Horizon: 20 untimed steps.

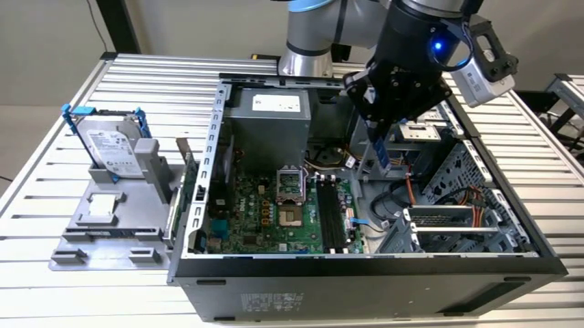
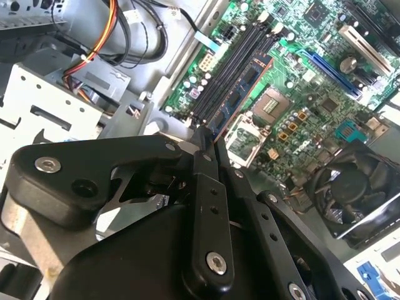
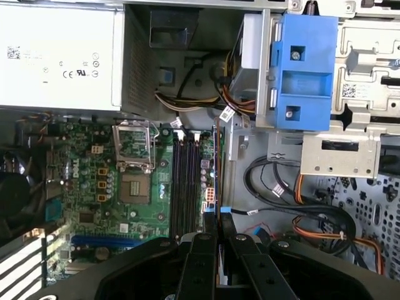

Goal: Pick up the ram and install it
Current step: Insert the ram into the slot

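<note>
Clenching its two black fingers narrowly, the black metal gripper (image 1: 376,128) grasps the ram (image 1: 381,152), a long, thin, dark blue circuit-board stick, by one end. In the first wrist view the gripper (image 2: 209,140) (image 3: 219,220) shows the ram (image 2: 245,87) (image 3: 217,169) almost edge-on, reaching out from between the fingertips. The stick hangs upright in the open grey metal computer case (image 1: 365,270), above the green motherboard (image 1: 273,219), near the long black plastic slots (image 1: 330,215) but apart from them. On the exterior view's left, a silver hard drive with blue rails (image 1: 114,147) stands on the slatted metal table (image 1: 37,225).
</note>
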Available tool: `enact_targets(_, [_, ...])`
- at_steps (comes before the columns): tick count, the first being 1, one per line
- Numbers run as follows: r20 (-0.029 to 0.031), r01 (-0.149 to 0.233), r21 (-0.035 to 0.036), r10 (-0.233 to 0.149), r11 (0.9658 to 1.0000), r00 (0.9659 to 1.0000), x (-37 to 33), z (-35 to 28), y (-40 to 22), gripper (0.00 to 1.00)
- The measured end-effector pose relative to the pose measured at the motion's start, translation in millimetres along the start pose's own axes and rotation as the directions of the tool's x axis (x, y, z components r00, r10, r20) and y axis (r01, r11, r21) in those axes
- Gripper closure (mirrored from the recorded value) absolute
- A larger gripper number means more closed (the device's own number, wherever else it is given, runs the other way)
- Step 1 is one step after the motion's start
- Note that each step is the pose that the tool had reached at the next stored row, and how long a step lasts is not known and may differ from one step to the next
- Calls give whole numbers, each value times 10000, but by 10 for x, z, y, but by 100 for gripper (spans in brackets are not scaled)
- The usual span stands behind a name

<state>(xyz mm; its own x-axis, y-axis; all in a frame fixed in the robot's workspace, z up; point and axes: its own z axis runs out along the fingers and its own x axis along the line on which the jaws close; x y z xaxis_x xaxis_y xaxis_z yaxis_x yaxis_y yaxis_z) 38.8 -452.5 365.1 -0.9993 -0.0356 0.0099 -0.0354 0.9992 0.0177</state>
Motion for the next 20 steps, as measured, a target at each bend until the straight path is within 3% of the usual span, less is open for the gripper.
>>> enact_targets(12, [0, 0, 0, 0, 10000, 10000, -1, 98, -2, 100])
enact_targets(20, [-1, 0, 27, 0, 10000, 10000, -2, 215, -4, 100])
